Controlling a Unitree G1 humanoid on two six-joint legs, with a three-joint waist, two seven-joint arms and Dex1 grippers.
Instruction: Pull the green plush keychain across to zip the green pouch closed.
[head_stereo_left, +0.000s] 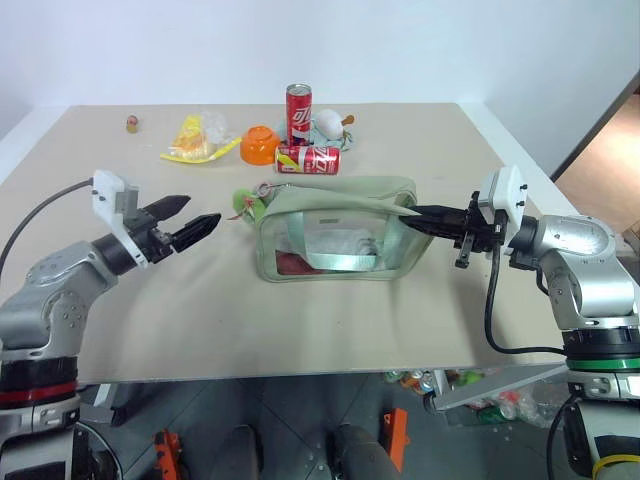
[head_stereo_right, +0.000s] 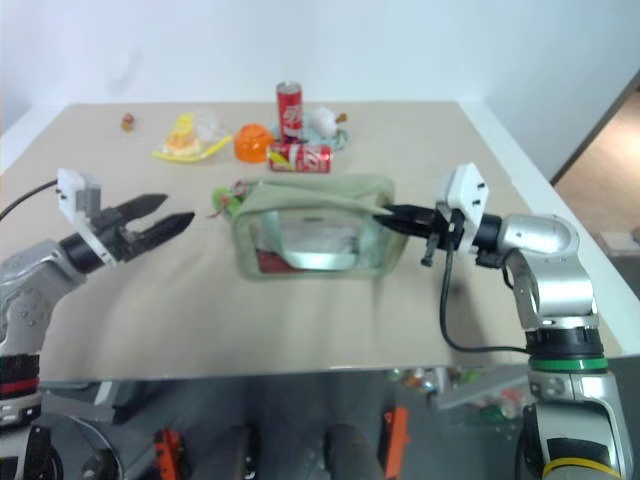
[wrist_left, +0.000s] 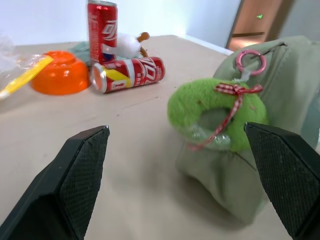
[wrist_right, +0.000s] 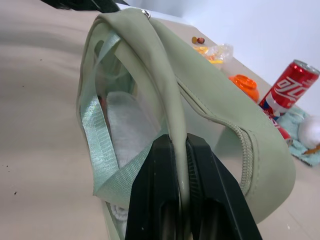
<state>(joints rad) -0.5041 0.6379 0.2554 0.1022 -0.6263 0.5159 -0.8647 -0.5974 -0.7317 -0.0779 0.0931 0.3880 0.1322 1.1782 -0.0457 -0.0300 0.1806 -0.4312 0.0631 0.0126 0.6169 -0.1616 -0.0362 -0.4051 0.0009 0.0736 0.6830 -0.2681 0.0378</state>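
Your right gripper (head_stereo_left: 418, 211) pinches the green pouch (head_stereo_left: 335, 228) at its right end. Your left gripper (head_stereo_left: 190, 223), fingers wide apart, hasn't reached the green plush keychain (wrist_left: 212, 117). Zipping isn't started.

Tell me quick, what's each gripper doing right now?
Left gripper: open, empty, near the green plush keychain.
Right gripper: shut on the green pouch.

I can make out white stylised lettering on both red cans, upright (wrist_left: 102, 25) and lying (wrist_left: 128, 74), but I can't read it.
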